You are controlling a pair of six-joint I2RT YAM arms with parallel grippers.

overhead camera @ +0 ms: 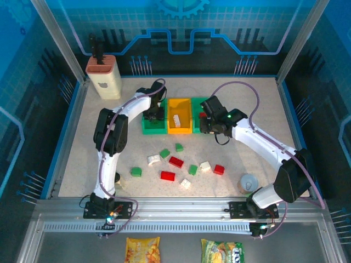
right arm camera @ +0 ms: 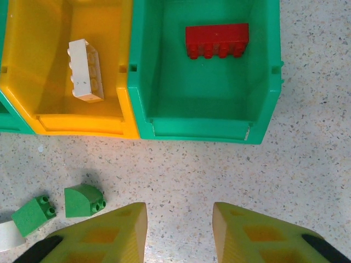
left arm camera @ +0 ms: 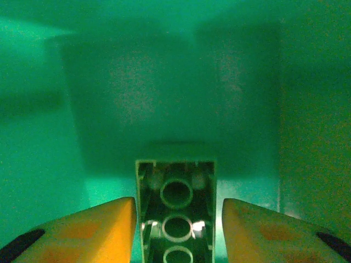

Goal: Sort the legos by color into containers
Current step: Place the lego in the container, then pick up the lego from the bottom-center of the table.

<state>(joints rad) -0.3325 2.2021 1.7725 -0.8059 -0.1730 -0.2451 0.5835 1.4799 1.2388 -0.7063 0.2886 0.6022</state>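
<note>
The containers stand in a row: a green bin (overhead camera: 148, 129), an orange-yellow bin (overhead camera: 179, 129) and a second green bin (right arm camera: 203, 126). My left gripper (left arm camera: 178, 203) reaches down into the left green bin. A green lego (left arm camera: 175, 189) lies underside-up between its fingers, with a gap on the right side. My right gripper (right arm camera: 179, 230) hangs open and empty over the table just in front of the right green bin. That bin holds a red lego (right arm camera: 216, 40). A white lego (right arm camera: 85, 71) lies in the orange-yellow bin. Several green, red and white legos (overhead camera: 176, 161) are scattered on the table.
A beige holder (overhead camera: 103, 75) stands at the back left. A grey cup (overhead camera: 249, 182) sits near the right arm's base. Two green legos (right arm camera: 83, 200) and a white one (right arm camera: 8, 235) lie left of my right gripper.
</note>
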